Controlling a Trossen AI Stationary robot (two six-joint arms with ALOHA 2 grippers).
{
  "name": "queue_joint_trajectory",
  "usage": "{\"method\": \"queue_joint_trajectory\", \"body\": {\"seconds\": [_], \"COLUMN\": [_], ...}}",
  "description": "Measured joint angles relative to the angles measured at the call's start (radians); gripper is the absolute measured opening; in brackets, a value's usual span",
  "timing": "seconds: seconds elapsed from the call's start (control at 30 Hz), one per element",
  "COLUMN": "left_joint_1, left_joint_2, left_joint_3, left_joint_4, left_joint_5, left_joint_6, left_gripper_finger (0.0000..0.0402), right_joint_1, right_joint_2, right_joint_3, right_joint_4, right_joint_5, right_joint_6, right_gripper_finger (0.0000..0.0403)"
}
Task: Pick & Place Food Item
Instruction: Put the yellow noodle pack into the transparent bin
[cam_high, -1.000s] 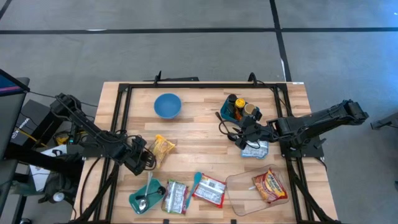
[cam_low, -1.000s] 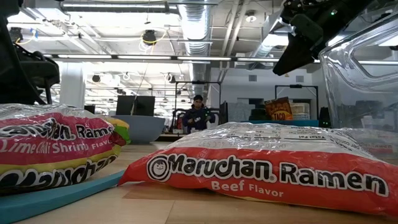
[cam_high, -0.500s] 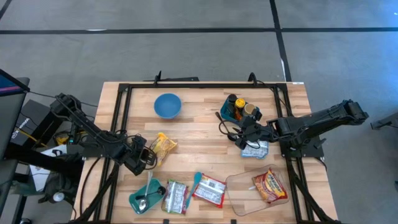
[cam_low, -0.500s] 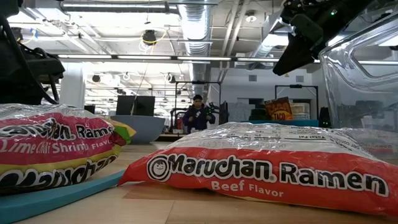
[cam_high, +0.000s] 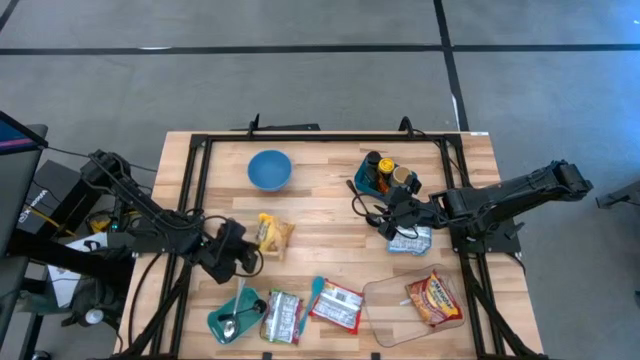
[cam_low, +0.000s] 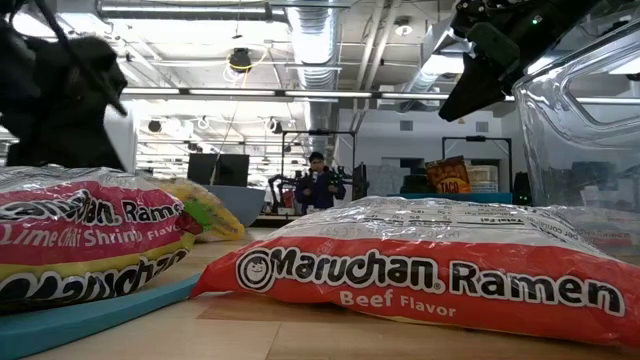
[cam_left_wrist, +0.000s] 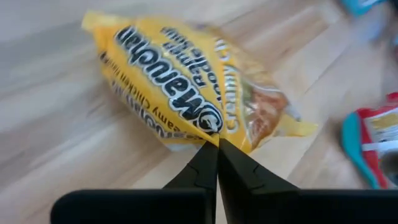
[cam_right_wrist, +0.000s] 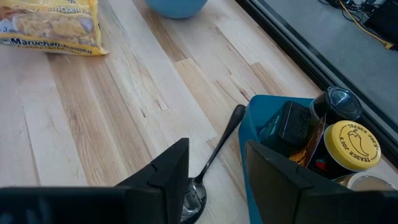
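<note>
A yellow Maruchan ramen packet (cam_high: 271, 232) lies left of the table's middle and fills the left wrist view (cam_left_wrist: 186, 87). My left gripper (cam_high: 246, 247) is shut on it from the near-left side. In the low view the packet (cam_low: 208, 217) peeks out behind a pink packet, with the left arm (cam_low: 60, 95) dark above it. My right gripper (cam_high: 389, 214) stands open at the right, above a metal spoon (cam_right_wrist: 214, 155) that lies flat on the wood, touching nothing. My left gripper pinches the yellow packet's near edge (cam_left_wrist: 208, 134) between its two shut fingertips, at about the middle of that side. The fingers slant down from the table's near-left side. The packet spreads away from the fingertips, and its far part lies on the wood.
A blue bowl (cam_high: 269, 169) stands at the back. A blue bin with bottles (cam_high: 386, 176) and a silver packet (cam_high: 411, 240) sit by the right gripper. Near the front lie a teal tray (cam_high: 228, 320), two ramen packets (cam_high: 337, 307) and a clear container (cam_high: 425, 300).
My left gripper has gone a little toward the table's right edge and its wrist has rolled and tipped. The yellow packet has slid to the right with it and turned about; in the low view it now shows farther right.
</note>
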Motion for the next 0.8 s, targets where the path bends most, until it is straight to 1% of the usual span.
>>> {"method": "queue_joint_trajectory", "body": {"seconds": [0.2, 0.43, 0.6, 0.8], "left_joint_1": [0.0, 0.0, 0.0, 0.0], "left_joint_2": [0.0, 0.0, 0.0, 0.0], "left_joint_3": [0.0, 0.0, 0.0, 0.0], "left_joint_4": [0.122, 0.263, 0.352, 0.442], "left_joint_5": [-0.124, -0.251, -0.303, -0.341], "left_joint_6": [0.129, 0.228, 0.294, 0.42], "left_gripper_finger": [0.0001, 0.0, 0.0, 0.0001], "right_joint_1": [0.0, 0.0, 0.0, 0.001], "right_joint_2": [0.0, 0.0, 0.0, 0.0], "right_joint_3": [0.0, 0.0, 0.0, 0.0], "right_joint_4": [0.0, 0.0, 0.0, 0.03], "right_joint_5": [0.0, 0.0, 0.0, 0.0], "right_joint_6": [0.0, 0.0, 0.0, -0.001], "right_gripper_finger": [0.015, 0.015, 0.015, 0.015]}}
